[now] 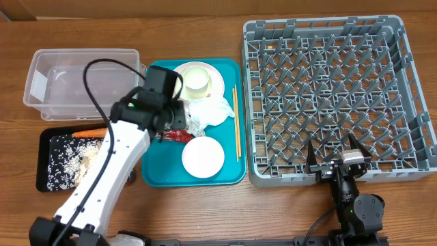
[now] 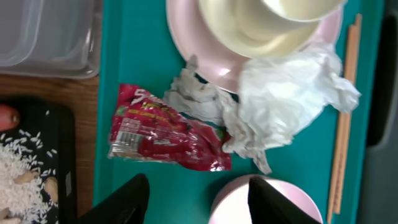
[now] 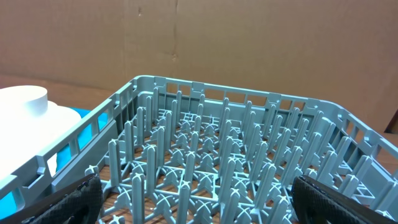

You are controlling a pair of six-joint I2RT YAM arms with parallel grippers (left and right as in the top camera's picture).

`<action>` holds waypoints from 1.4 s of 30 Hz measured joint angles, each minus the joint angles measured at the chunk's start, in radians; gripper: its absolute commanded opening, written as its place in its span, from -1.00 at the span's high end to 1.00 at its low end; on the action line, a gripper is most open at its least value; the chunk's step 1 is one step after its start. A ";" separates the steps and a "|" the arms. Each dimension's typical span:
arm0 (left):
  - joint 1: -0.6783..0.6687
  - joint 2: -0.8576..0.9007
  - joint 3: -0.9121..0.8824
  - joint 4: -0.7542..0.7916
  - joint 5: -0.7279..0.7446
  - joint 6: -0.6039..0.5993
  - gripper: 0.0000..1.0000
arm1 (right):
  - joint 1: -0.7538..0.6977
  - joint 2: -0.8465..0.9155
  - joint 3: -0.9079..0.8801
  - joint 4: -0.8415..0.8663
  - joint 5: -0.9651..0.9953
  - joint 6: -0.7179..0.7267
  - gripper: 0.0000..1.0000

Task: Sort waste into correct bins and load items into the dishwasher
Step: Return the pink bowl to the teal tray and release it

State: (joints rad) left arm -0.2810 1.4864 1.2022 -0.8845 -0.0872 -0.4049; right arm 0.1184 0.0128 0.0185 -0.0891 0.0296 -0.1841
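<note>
The left gripper (image 2: 199, 190) is half open and empty above the teal tray (image 2: 137, 62). The red snack wrapper (image 2: 165, 137) lies flat below its fingertips. The wrapper's long axis runs left to right, along the closing line. The right gripper (image 1: 339, 164) is wide open and empty, well apart from the wrapper at the dish rack (image 1: 328, 26).

Wood-grain tabletop (image 1: 225, 205), plain brown cardboard backdrop (image 3: 249, 43) behind, soft even light.

Tub (image 1: 61, 89) behind shallow tray (image 1: 42, 160) (rice (image 1: 65, 160) in it), serving tray (image 1: 158, 174) between them and rack (image 1: 328, 89)
</note>
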 measured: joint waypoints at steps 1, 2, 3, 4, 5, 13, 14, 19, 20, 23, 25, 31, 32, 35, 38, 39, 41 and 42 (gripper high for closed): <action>0.006 0.009 0.000 0.000 -0.001 -0.011 -0.14 | 0.000 0.000 0.000 0.000 0.000 0.000 -1.00; 0.009 0.025 0.000 0.000 -0.003 -0.020 -0.15 | 0.000 0.000 0.000 0.000 0.000 0.000 -1.00; 0.011 0.042 0.000 0.001 -0.004 -0.029 -0.15 | 0.000 0.000 0.000 0.000 0.000 0.000 -1.00; 0.011 0.060 0.000 0.002 -0.004 -0.035 -0.15 | 0.000 0.000 0.000 0.000 0.000 0.000 -1.00; 0.011 0.080 0.000 0.002 -0.003 -0.039 -0.12 | 0.000 0.000 0.000 0.000 0.000 0.000 -1.00; 0.018 0.236 0.000 0.010 -0.023 -0.069 -0.04 | 0.000 0.000 0.000 0.000 0.000 0.000 -1.00; 0.021 0.251 0.000 0.011 -0.023 -0.072 -0.04 | 0.000 0.000 0.000 0.000 0.000 0.000 -1.00; 0.028 0.295 0.000 0.044 -0.030 -0.095 -0.05 | 0.000 0.000 0.000 0.000 0.000 0.000 -1.00; 0.028 0.302 0.000 0.052 -0.030 -0.096 -0.05 | 0.000 0.000 0.000 0.000 0.000 0.000 -1.00; 0.028 0.325 0.000 0.074 -0.030 -0.098 -0.06 | 0.000 0.000 0.000 0.000 0.000 0.000 -1.00; 0.028 0.336 0.000 0.086 -0.030 -0.100 -0.07 | 0.000 0.000 0.000 0.000 0.000 0.000 -1.00; 0.028 0.349 0.000 0.106 -0.031 -0.120 -0.01 | 0.000 0.000 0.000 0.000 0.000 0.000 -1.00; 0.028 0.349 0.000 0.107 -0.030 -0.121 0.05 | 0.000 0.000 0.000 0.000 0.000 0.000 -1.00; 0.028 0.349 0.000 0.107 -0.031 -0.125 0.10 | 0.000 0.000 0.000 0.000 0.000 0.000 -1.00; 0.028 0.349 0.000 0.107 -0.031 -0.126 0.12 | 0.000 0.000 0.000 0.000 0.000 0.000 -1.00; 0.028 0.349 0.000 0.107 -0.030 -0.127 0.12 | 0.000 0.000 0.000 0.000 0.000 -0.001 -1.00; 0.028 0.349 0.000 0.107 -0.030 -0.129 0.19 | 0.000 0.000 0.000 0.000 0.000 0.000 -1.00; 0.028 0.349 0.000 0.107 -0.030 -0.130 0.24 | 0.000 0.000 0.000 0.000 0.000 0.000 -1.00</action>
State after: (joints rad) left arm -0.2527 1.8355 1.2022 -0.7773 -0.1173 -0.5354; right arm 0.1184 0.0128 0.0185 -0.0891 0.0296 -0.1841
